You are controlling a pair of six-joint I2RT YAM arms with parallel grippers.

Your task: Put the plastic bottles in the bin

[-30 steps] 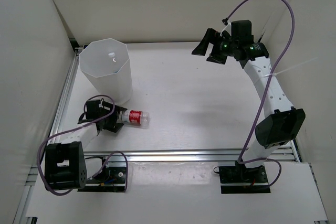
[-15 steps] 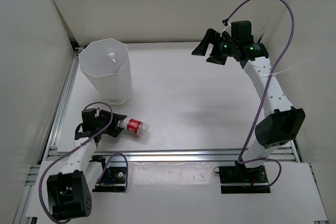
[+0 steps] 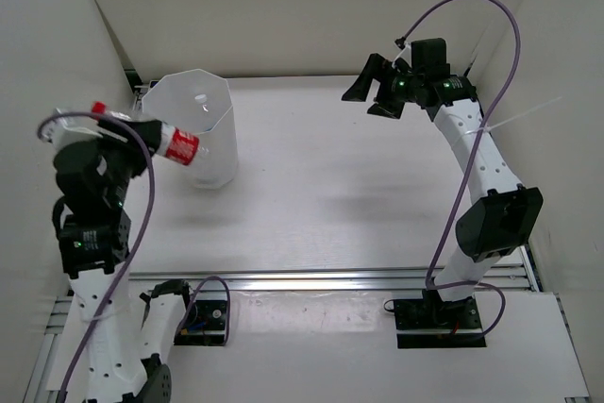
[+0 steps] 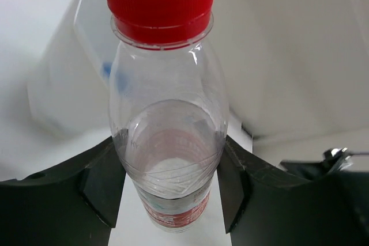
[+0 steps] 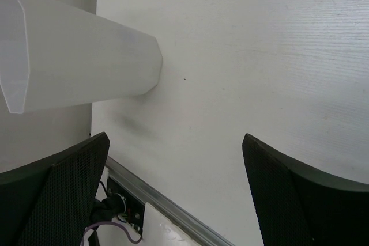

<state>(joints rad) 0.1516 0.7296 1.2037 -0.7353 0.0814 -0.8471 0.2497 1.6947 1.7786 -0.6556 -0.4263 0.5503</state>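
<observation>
My left gripper (image 3: 142, 132) is shut on the red-capped bottle (image 3: 177, 144), a clear bottle with a red label. It holds it high in the air, lying sideways by the left rim of the tall white faceted bin (image 3: 209, 143). In the left wrist view the bottle (image 4: 167, 113) fills the space between my fingers (image 4: 104, 182), cap towards the camera, with the blurred bin (image 4: 57, 90) behind. My right gripper (image 3: 366, 92) is open and empty, high over the far right of the table, and looks across at the bin (image 5: 86, 67). No other bottle shows on the table.
White walls close in the table on the left, back and right. An aluminium rail (image 3: 330, 280) runs along the near edge. A small white spot (image 3: 201, 98) shows inside the bin. The right arm's purple cable (image 3: 472, 7) loops high.
My left arm has lifted the red-capped bottle off the table in front of the bin, up to the bin's left rim. The right arm has barely moved.
</observation>
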